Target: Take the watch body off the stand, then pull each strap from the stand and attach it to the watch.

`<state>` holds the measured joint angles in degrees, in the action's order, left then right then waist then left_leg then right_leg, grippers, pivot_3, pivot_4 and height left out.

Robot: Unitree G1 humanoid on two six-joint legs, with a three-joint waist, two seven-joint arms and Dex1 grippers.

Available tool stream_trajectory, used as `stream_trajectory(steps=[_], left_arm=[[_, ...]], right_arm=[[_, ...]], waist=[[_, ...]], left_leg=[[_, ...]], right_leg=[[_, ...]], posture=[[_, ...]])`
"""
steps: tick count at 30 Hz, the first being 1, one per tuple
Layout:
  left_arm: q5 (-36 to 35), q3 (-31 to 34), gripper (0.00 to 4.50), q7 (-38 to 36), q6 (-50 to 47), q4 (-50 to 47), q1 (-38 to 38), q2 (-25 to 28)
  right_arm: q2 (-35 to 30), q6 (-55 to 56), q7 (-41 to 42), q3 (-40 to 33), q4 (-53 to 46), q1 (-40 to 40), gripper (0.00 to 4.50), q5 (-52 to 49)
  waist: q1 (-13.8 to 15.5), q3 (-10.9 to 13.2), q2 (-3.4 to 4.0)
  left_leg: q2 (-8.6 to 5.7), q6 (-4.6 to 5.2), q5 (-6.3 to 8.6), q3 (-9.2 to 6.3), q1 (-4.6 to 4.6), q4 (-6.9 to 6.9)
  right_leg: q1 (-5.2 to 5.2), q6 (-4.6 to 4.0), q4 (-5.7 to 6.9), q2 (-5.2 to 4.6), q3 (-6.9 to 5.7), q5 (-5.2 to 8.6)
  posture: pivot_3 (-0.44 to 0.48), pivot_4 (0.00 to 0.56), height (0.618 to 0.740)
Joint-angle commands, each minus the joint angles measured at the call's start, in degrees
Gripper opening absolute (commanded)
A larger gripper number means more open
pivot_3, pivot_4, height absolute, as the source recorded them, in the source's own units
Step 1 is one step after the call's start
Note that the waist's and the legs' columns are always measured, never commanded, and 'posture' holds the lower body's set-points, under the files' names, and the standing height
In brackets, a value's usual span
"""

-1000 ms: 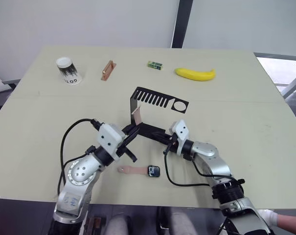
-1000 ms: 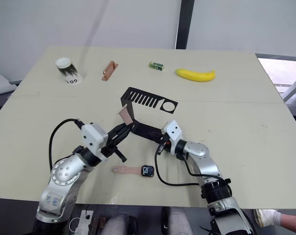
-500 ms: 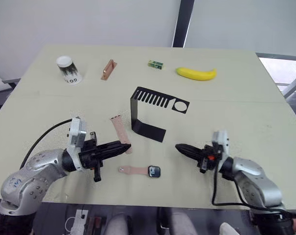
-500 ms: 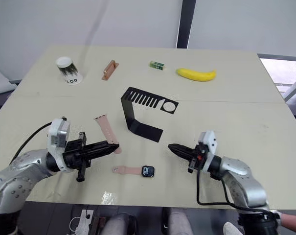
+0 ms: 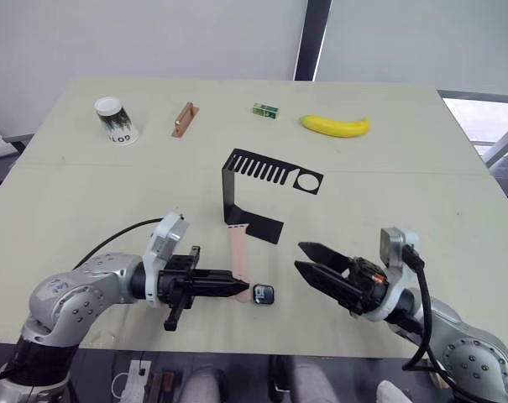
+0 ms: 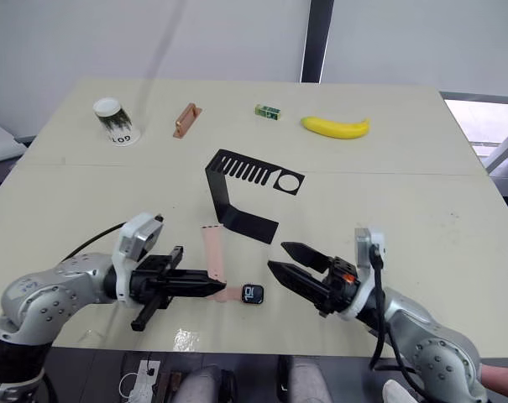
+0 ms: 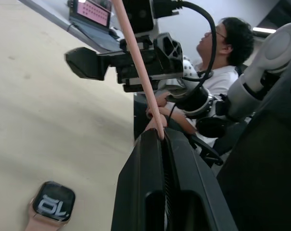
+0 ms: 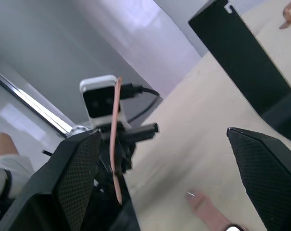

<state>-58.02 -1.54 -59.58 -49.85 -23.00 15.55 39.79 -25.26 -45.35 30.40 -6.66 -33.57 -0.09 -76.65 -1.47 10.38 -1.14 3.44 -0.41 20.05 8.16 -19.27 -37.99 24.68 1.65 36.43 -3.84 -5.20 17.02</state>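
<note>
**One strap on the watch, the second pinched and ready to fit**

One pink strap (image 5: 237,291) lies flat on the table (image 5: 421,193), already joined to the watch body (image 5: 263,294), which rests face up near the front edge, well clear of the stand (image 5: 258,189). The stand's slotted top plate carries nothing now. So, by my judgement, the removal steps are finished and the step in hand is fitting the last band.

That second strap (image 5: 238,252) is clamped by its lower end between the closed fingers of the left gripper (image 5: 235,286), and it rises upright from the fingertips, its free end toward the stand's foot. The gripper tips sit just beside the watch body. The right gripper (image 5: 311,259) hovers on the other side of the watch, fingers spread wide and holding nothing.

What the next move likely calls for: the open right gripper closing on the strap's free upper end to take it from the left gripper, which then opens. The band looks thin and floppy, so it may bend instead of passing over cleanly.

The watch body is a small black rounded square with white digits "10" on its dark screen, plain in the left wrist view (image 7: 53,202). Both straps are narrow and pale salmon.
</note>
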Motion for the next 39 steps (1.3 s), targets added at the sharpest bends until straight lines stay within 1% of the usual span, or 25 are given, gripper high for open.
stream_trajectory(steps=[1,4,8,14,19,23,30,32,39], left_arm=[[0.7,-1.7,0.00,-0.8,0.0,1.3,2.6,-1.7],[1.3,-3.0,0.00,-0.6,-0.3,2.1,4.2,-3.2],[0.9,-2.7,0.00,1.0,-0.8,2.6,4.8,-5.1],[-1.4,-0.4,0.00,5.3,-1.6,2.3,3.9,-9.0],[-1.6,-0.8,0.00,6.0,-2.4,1.1,3.1,-9.7],[-0.1,-2.4,0.00,4.9,-2.1,-0.1,2.3,-9.2],[0.8,-3.5,0.00,4.8,-1.6,0.0,2.4,-9.8],[0.6,-3.4,0.00,5.1,-1.6,-0.1,2.5,-10.1],[0.2,-2.8,0.00,5.8,-1.6,-0.1,2.4,-10.8]], right_arm=[[0.6,-1.5,-4.9,1.8,-1.4,-1.7,4.45,-6.7],[1.3,-1.3,-7.4,2.9,-0.7,-3.3,4.45,-9.0],[2.4,-0.4,-9.3,4.0,-0.5,-4.6,4.45,-10.4],[5.6,2.2,-11.0,5.0,-0.9,-4.0,4.45,-7.9],[6.0,2.2,-11.5,6.3,-0.5,-4.4,4.45,-6.7],[5.9,1.7,-12.3,6.8,0.5,-5.7,4.45,-7.0],[5.8,1.5,-11.3,7.9,1.1,-6.9,4.45,-5.1],[6.1,1.8,-11.2,8.0,1.1,-7.0,3.94,-4.9],[7.6,2.8,-11.5,7.4,1.3,-7.1,3.94,-5.7]], waist=[[0.0,0.0,0.00],[0.0,0.0,0.00],[-0.1,0.0,0.00],[0.0,0.0,-0.01],[-0.1,0.0,-0.01],[-0.1,0.0,-0.01],[-0.1,0.0,-0.01],[0.0,0.0,-0.01],[0.0,0.0,-0.01]], left_leg=[[0.00,0.00,0.00,0.00,-0.01,0.00],[0.00,0.02,-0.01,0.00,-0.04,-0.02],[0.05,0.03,-0.01,0.01,-0.05,-0.04],[0.10,0.02,-0.01,0.02,-0.07,-0.05],[0.11,0.02,-0.01,0.02,-0.06,-0.05],[0.11,0.02,-0.01,0.03,-0.06,-0.05],[0.11,0.02,-0.01,0.04,-0.07,-0.05],[0.12,0.02,-0.01,0.04,-0.07,-0.05],[0.12,0.02,-0.01,0.04,-0.07,-0.05]], right_leg=[[0.00,0.00,-0.01,0.00,0.00,0.00],[0.01,0.01,-0.03,0.01,0.00,0.00],[0.02,0.02,-0.04,0.09,0.04,0.00],[0.02,0.03,-0.06,0.15,0.08,0.00],[0.02,0.03,-0.06,0.18,0.10,0.00],[0.03,0.03,-0.06,0.18,0.11,0.00],[0.03,0.03,-0.08,0.19,0.12,0.00],[0.04,0.03,-0.08,0.20,0.12,0.00],[0.04,0.03,-0.09,0.20,0.13,0.00]], posture=[[0.000,0.150,0.740],[0.000,0.150,0.740],[0.000,0.150,0.740],[0.000,0.150,0.740],[0.000,0.150,0.740],[0.000,0.150,0.740],[0.000,0.150,0.740],[0.000,0.150,0.740],[0.000,0.150,0.740]])
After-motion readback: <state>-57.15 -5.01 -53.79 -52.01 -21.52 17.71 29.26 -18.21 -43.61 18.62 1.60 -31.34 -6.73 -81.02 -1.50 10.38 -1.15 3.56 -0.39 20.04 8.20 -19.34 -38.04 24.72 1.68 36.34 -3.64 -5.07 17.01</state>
